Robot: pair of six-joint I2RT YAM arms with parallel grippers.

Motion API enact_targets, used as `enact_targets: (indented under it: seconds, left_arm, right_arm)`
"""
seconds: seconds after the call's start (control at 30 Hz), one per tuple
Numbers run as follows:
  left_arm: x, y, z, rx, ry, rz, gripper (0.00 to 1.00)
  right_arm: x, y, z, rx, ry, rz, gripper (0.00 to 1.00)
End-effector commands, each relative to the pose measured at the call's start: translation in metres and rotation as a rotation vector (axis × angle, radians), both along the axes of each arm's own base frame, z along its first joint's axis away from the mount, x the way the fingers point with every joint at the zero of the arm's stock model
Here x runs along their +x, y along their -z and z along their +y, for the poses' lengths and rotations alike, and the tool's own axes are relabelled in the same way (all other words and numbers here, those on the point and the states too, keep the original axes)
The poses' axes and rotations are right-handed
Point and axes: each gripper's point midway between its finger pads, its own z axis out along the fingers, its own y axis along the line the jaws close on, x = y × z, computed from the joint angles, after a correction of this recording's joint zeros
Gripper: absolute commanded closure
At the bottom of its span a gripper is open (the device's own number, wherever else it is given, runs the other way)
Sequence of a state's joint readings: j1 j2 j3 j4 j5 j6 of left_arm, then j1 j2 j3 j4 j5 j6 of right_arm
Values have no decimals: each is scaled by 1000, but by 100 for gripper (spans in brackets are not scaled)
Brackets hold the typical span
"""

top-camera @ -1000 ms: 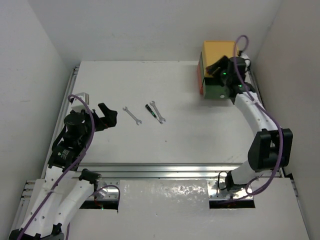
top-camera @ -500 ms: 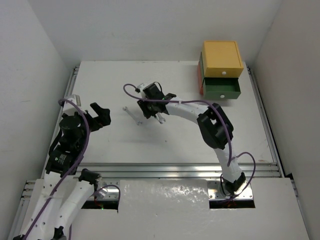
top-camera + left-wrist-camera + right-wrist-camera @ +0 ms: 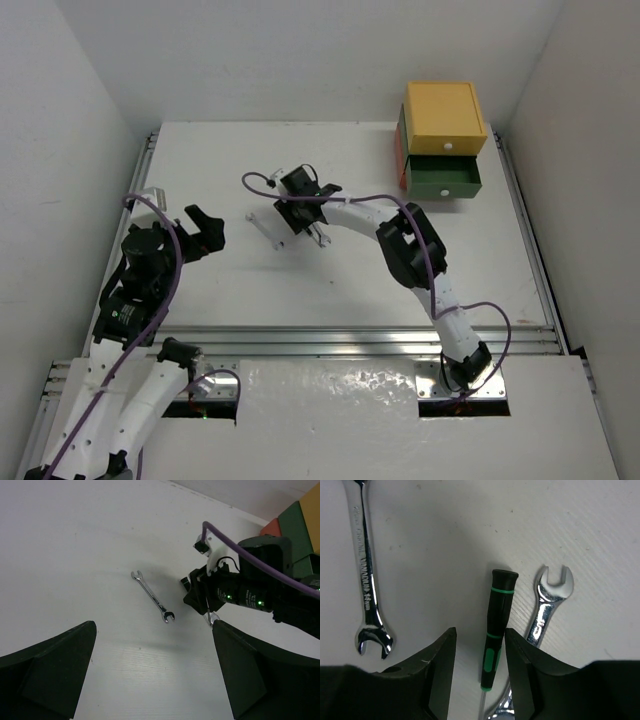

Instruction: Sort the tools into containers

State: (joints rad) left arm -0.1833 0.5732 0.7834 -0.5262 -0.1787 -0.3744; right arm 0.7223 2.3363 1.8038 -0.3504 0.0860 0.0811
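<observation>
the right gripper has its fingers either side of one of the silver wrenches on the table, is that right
No. The right wrist view shows the right gripper has its fingers either side of the black-and-green screwdriver on the table; the silver wrenches lie outside them, one to each side.

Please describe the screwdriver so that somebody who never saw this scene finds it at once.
Near the middle of the white table, find the right gripper. Between its jaws lies the screwdriver, with silver wrenches on both sides. It alone has a black handle with green bands.
</observation>
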Motion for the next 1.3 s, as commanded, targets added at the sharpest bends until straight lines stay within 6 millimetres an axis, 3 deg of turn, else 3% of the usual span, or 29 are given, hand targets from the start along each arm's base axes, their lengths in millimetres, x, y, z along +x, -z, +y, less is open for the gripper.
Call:
enact_targets:
  seconds: [0.0, 0.1, 0.2, 0.23, 0.27, 0.3, 0.33, 0.37, 0.4, 0.47, 0.5, 0.53, 0.6, 0.63, 0.67, 0.7, 0.73, 0.77, 0.8, 0.83, 0.9, 1.0, 1.03, 1.23, 1.27]
  left_arm:
    - [3, -14, 0, -5, 7, -52, 0]
    - [3, -13, -1, -5, 11, -49, 0]
    - [2, -14, -2, -6, 17, -53, 0]
    - [2, -15, -2, -7, 17, -56, 0]
    - [2, -15, -3, -8, 20, -56, 0]
    - [2, -14, -2, -8, 20, -56, 0]
    - [2, -14, -2, -8, 20, -56, 0]
    - [2, -14, -3, -8, 22, -56, 0]
    - [2, -15, -3, -9, 23, -57, 0]
    - [2, -14, -3, -9, 25, -57, 0]
    - [2, -14, -4, -9, 26, -57, 0]
    - [2, -14, -4, -8, 27, -56, 0]
    - [2, -15, -4, -10, 26, -59, 0]
    - [1, -14, -3, -10, 25, -59, 0]
    - [1, -15, -3, -9, 23, -60, 0]
    - [1, -15, -3, -10, 25, -62, 0]
    - [1, -15, -3, -9, 25, -60, 0]
    - [1, -15, -3, -10, 25, -62, 0]
    - [1, -16, -3, -10, 26, -63, 0]
    - [1, -16, -3, -10, 25, -65, 0]
    - [2, -15, -4, -10, 26, -60, 0]
    - [3, -12, -4, -8, 25, -50, 0]
    - [3, -12, -4, -6, 27, -48, 0]
    - [7, -7, -6, -4, 33, -27, 0]
    - [7, -6, -6, -4, 34, -24, 0]
  right_arm:
    - [7, 6, 4, -19, -11, 1, 56]
    - [8, 15, 4, -30, 1, 16, 58]
    - [4, 16, 7, -10, -2, 42, 73]
    - [2, 15, 9, 0, -5, 51, 85]
    - [-2, 14, 10, 13, 2, 66, 91]
    - [-3, -3, 15, 51, -6, 59, 92]
    - [-11, -4, 13, 64, -6, 75, 93]
    - [-16, -13, 16, 107, 1, 87, 94]
    - [-16, -51, 25, 194, -19, 53, 95]
    - [-24, -77, 24, 271, 0, 58, 97]
    - [-22, -100, 26, 325, 4, 22, 97]
    - [-29, -137, 18, 401, 33, -2, 98]
    - [-20, -189, -14, 509, 128, -88, 98]
    - [-13, -203, -31, 536, 193, -115, 98]
    - [2, -214, -60, 575, 318, -143, 97]
    - [1, -222, -93, 585, 418, -182, 96]
    - [21, -225, -146, 612, 647, -240, 96]
    - [27, -231, -174, 664, 759, -284, 95]
    - [18, -223, -205, 731, 893, -283, 94]
    - [26, -227, -253, 748, 1050, -373, 94]
    - [29, -223, -304, 802, 1231, -414, 94]
    - [39, -226, -333, 880, 1334, -426, 92]
    - [41, -215, -352, 867, 1397, -409, 93]
    - [59, -193, -393, 985, 1526, -317, 85]
    - [64, -199, -394, 1001, 1516, -316, 84]
